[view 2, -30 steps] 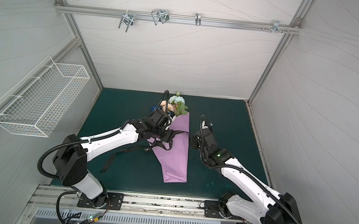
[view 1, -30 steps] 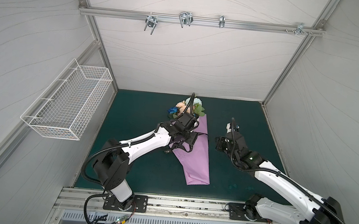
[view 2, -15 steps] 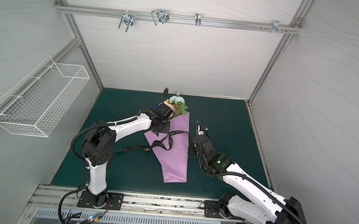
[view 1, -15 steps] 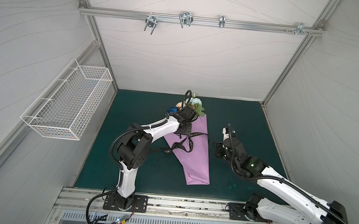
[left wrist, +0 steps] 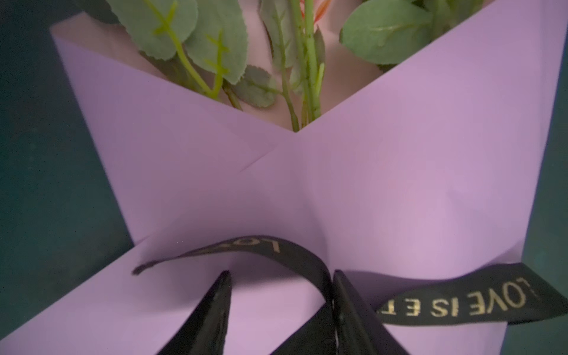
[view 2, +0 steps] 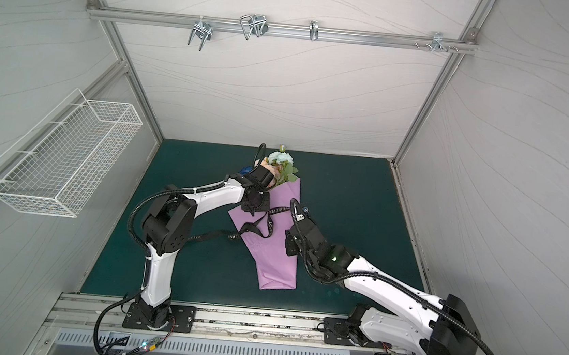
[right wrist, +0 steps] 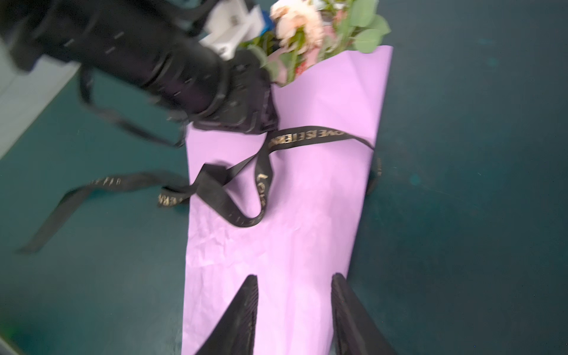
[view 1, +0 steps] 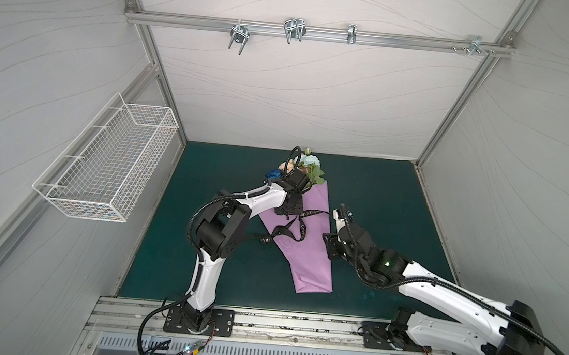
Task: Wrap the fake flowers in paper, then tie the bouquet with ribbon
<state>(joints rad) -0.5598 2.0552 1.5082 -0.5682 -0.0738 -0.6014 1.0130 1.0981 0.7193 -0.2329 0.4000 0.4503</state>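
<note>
Left arm (view 1: 256, 200) has its elbow bent up high, left gripper (left wrist: 281, 273) tipped downward, jaws apart. Right arm (view 1: 443, 289) reaches over the mat, right gripper (right wrist: 293, 276) also parted.

A lab robot cell. White wavy-grained wall panels (view 1: 283, 96) in silver aluminium framing (view 1: 395, 42) enclose a dark green mat (view 1: 381, 194); a white wire basket (view 1: 110, 165) hangs on a side panel

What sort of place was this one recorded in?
Probably a purpose-built robot work cell, not a home or shop: white panel walls on an aluminium frame, robot arms bolted to a base rail, and a green mat as the work surface.
</note>
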